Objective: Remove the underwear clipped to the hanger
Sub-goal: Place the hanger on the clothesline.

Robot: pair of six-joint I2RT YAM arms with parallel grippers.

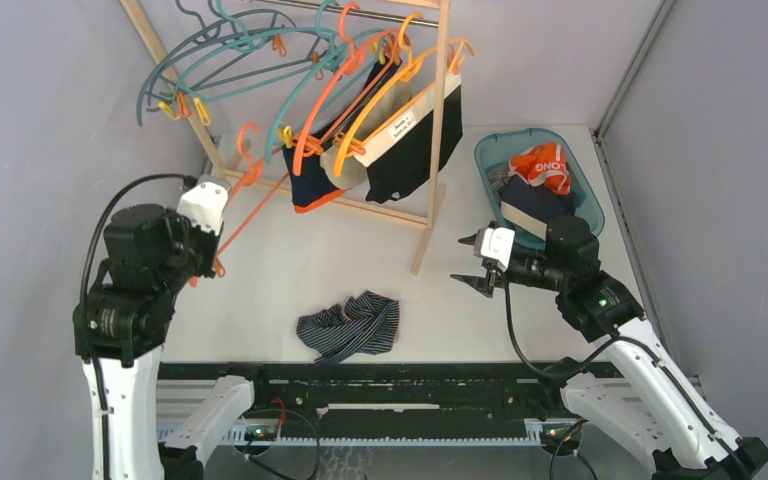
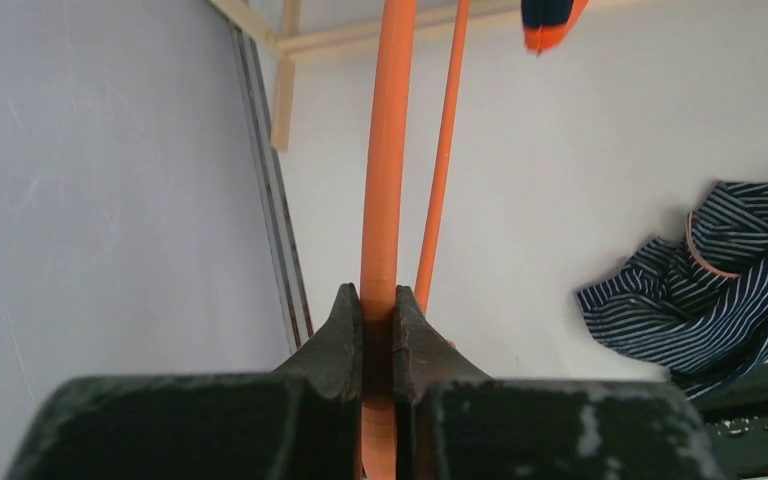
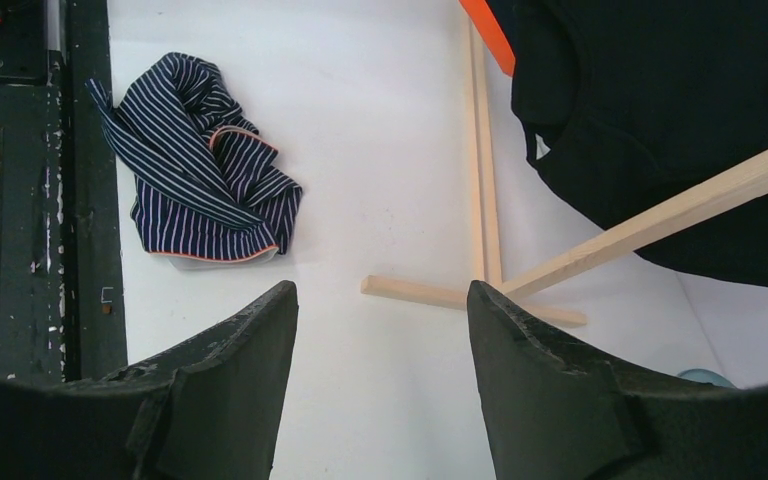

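My left gripper [image 1: 218, 240] is shut on the bar of an empty orange hanger [image 1: 250, 170], off the rack at its left; the left wrist view shows the fingers [image 2: 345, 330] pinching that bar [image 2: 381, 180]. Navy striped underwear [image 1: 350, 325] lies crumpled on the table near the front, also in the left wrist view [image 2: 720, 280] and the right wrist view [image 3: 200, 180]. Navy underwear with orange trim [image 1: 310, 188], beige underwear [image 1: 348, 165] and black underwear with a white waistband [image 1: 415, 150] hang clipped on the rack. My right gripper [image 1: 472, 262] is open and empty, right of the rack's foot [image 3: 380, 300].
A wooden rack [image 1: 438, 130] stands at the back with several teal hangers [image 1: 210, 60] and orange ones. Its foot and leg show in the right wrist view [image 3: 480, 200]. A blue basin [image 1: 587, 200] at the right holds an orange garment [image 1: 542, 165] and dark cloth.
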